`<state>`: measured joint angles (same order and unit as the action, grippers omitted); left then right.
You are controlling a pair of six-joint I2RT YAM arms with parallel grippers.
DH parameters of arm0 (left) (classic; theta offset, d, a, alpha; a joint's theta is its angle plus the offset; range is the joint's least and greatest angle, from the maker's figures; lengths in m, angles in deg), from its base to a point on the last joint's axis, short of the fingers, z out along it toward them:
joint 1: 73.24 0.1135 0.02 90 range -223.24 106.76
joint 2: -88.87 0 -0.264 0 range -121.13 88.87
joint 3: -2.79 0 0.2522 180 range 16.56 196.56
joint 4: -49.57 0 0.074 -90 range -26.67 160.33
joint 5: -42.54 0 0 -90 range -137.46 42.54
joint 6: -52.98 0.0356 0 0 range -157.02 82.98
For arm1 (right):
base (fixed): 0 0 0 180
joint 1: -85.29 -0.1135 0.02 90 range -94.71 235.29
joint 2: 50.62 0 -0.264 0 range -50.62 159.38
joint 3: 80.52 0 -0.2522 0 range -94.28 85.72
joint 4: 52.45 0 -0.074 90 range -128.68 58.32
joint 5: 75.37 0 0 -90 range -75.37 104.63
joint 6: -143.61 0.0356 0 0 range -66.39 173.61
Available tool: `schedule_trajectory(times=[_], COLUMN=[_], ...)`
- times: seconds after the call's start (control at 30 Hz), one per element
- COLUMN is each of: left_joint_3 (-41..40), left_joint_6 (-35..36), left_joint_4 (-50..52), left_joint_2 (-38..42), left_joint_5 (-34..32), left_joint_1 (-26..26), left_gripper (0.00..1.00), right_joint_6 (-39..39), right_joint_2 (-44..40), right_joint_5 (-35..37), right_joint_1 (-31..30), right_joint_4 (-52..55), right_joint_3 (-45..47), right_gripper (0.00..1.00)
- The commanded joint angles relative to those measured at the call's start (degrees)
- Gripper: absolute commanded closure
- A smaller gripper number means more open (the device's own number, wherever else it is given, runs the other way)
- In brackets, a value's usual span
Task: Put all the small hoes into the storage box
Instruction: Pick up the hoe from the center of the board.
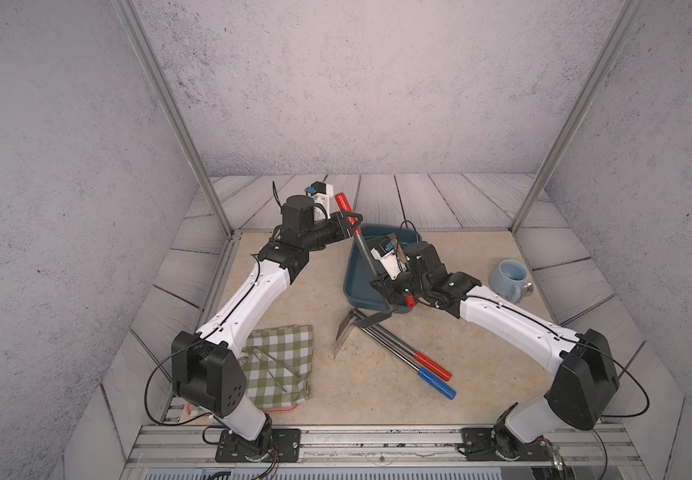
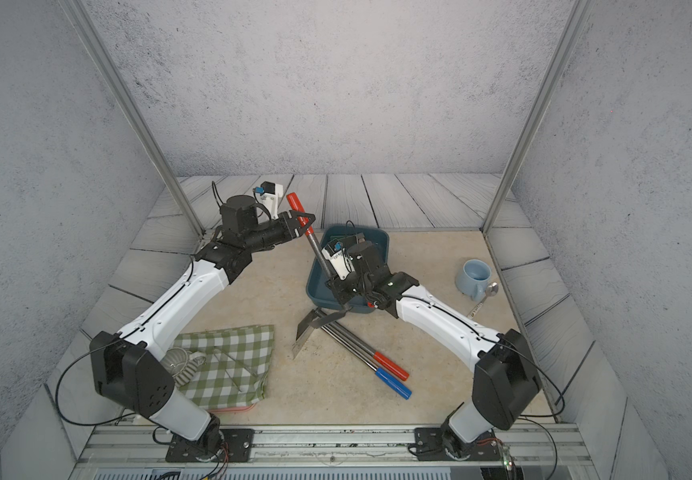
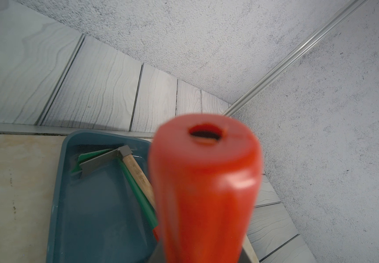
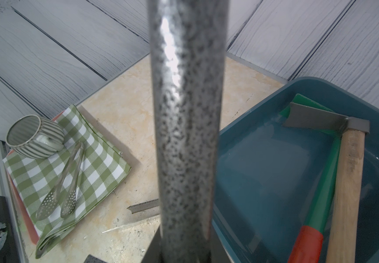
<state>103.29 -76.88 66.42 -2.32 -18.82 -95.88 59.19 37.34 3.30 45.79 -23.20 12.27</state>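
Note:
Both grippers hold the small hoe, which slants steeply over the storage box. It has a red grip and a speckled grey shaft. My left gripper is shut on the lower end of the red grip, up near the box's far left corner. My right gripper is shut on the shaft lower down, over the box's near end. The hoe's dark blade hangs just past the box's front rim. In the teal box lie a wooden-handled hoe and a green-shafted tool.
Two long tools with a red grip and a blue grip lie on the table in front of the box, their blades under the held hoe's head. A light blue mug stands right. A green checked cloth with tongs and a striped cup lies left.

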Motion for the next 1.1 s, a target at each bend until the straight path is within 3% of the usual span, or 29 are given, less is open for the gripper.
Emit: schedule_trajectory(times=[0.0, 0.23, 0.43, 0.57, 0.77, 0.83, 1.07], left_joint_3=[2.01, 3.11, 6.31, 7.69, 7.67, 6.9, 3.12], left_joint_6=[-0.49, 2.5, 7.53, 11.77, 17.73, 21.27, 31.37], left_joint_4=[-0.63, 0.28, 2.93, 4.48, 2.77, 2.37, -0.46], left_joint_2=[0.24, 0.3, -0.97, -0.7, -0.24, 0.46, 3.3], left_joint_5=[3.19, 3.55, 3.53, 0.09, -4.25, -6.26, -9.99], left_joint_1=[0.21, 0.22, 0.26, 0.21, -0.34, -1.19, -4.53], left_gripper=[1.0, 1.0, 1.0, 1.0, 1.0, 1.0, 1.0], right_joint_6=[2.76, 3.26, 5.75, 9.99, 21.39, 27.48, 47.87], right_joint_2=[0.34, -0.53, -4.59, -8.78, -12.89, -13.08, -9.61], right_joint_5=[2.96, 2.02, 2.89, 3.03, -9.47, -17.46, -34.94], right_joint_1=[1.51, 1.98, 2.31, 2.68, 5.81, 7.64, 10.72], right_joint_4=[-2.12, -0.35, 4.0, 7.02, 7.08, 3.69, -11.83], right_joint_3=[-0.8, -1.89, -2.05, -0.85, 0.79, 1.92, 5.51], right_gripper=[0.65, 0.31, 0.23, 0.18, 0.15, 0.14, 0.13])
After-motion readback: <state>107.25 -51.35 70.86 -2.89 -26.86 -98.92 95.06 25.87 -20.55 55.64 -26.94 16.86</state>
